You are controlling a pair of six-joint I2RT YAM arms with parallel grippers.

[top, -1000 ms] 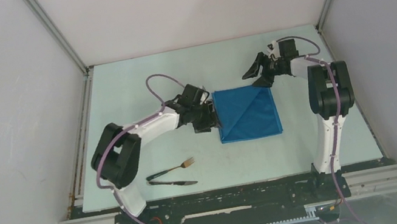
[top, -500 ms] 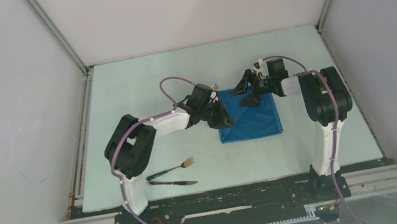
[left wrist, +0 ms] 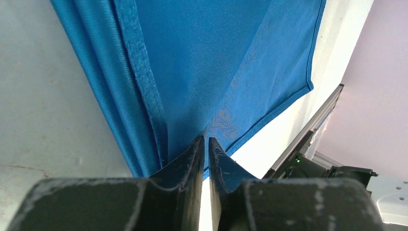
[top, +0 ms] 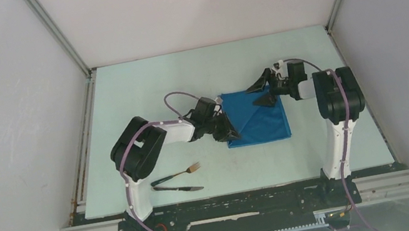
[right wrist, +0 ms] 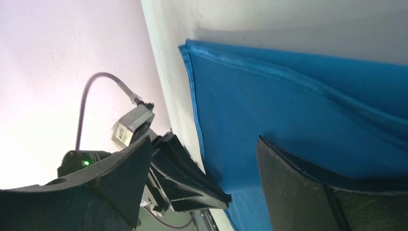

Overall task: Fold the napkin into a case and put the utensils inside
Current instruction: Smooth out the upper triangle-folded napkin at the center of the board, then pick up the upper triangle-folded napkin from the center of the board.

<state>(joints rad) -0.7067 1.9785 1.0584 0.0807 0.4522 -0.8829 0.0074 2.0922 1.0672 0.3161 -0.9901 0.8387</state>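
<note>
The napkin (top: 261, 119) lay as a nearly square blue fold right of the middle of the table (top: 140, 88), midway between its near and far edges. A diagonal crease crossed it, and doubled hems were stacked along its left side. The left pincer (left wrist: 203, 142) was the nearer one. It reached in from the left, jaws drawn almost together on the hem at the near-left corner, apparently pinching the layers. The right pincer (top: 261, 94) hung spread wide over the napkin's far-right corner, gripping nothing. I judged that the next fold would carry that left hem toward the table's right edge.
</note>
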